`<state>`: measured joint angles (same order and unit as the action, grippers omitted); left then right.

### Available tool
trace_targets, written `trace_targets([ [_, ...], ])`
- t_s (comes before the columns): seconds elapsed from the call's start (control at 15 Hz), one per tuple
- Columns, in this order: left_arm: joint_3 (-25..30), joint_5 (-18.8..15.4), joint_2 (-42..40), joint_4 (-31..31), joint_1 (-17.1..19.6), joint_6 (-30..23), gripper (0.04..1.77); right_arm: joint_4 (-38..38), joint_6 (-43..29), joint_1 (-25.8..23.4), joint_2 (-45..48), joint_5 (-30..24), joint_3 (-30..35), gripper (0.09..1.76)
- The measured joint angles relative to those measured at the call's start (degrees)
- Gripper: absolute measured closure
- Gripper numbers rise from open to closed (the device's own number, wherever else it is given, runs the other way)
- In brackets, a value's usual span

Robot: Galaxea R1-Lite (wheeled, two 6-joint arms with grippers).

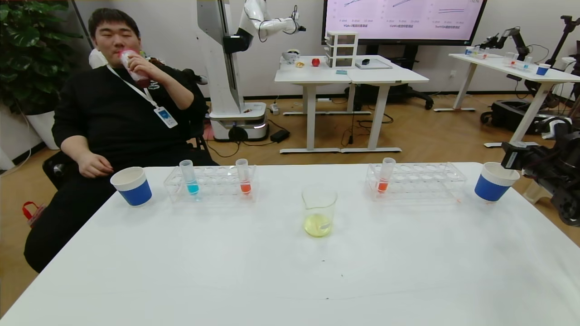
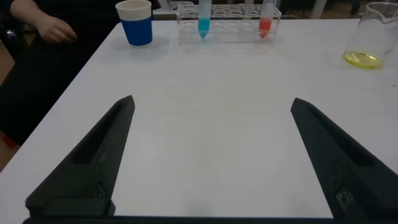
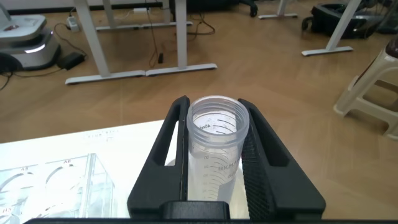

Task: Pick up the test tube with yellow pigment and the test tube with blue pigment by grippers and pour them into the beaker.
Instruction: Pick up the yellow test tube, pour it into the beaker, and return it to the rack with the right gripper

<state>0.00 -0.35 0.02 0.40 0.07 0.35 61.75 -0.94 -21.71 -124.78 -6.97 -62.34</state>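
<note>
Right hand [image 3: 214, 155] is clamped on a clear, empty-looking plastic test tube [image 3: 217, 134] with printed graduations, out beyond the right edge of the white surface [image 1: 290, 271]. Left hand [image 2: 211, 162], fingers spread apart, hovers low over that surface. Wooden floor, white desks and a wall screen lie behind. A clear glass beaker [image 1: 319, 210] holds yellow liquid mid-surface; the clear tube of cyan-blue liquid [image 1: 189, 177] stands upright in the left clear rack [image 1: 210, 183].

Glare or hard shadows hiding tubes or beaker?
Head view: even light, faint shadow under the beaker; left wrist view: open left end effector over table, blue tube unobscured; right wrist view: right end effector clamps empty tube, no glare.
</note>
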Motion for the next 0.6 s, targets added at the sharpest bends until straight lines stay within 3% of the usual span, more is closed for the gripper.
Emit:
trace_targets([
  [0.47, 0.0, 0.0, 0.0, 0.0, 0.0, 0.0, 0.06, 3.0, 0.0, 0.2, -2.3, -0.2, 1.8, 1.3],
  [0.53, 0.0, 0.0, 0.0, 0.0, 0.0, 0.0, 0.06, 3.0, 0.0, 0.3, -2.3, -0.2, 1.8, 1.09],
  [0.6, 0.0, 0.0, 0.0, 0.0, 0.0, 0.0, 0.06, 3.0, 0.0, 0.4, -2.3, -0.2, 1.9, 0.75],
])
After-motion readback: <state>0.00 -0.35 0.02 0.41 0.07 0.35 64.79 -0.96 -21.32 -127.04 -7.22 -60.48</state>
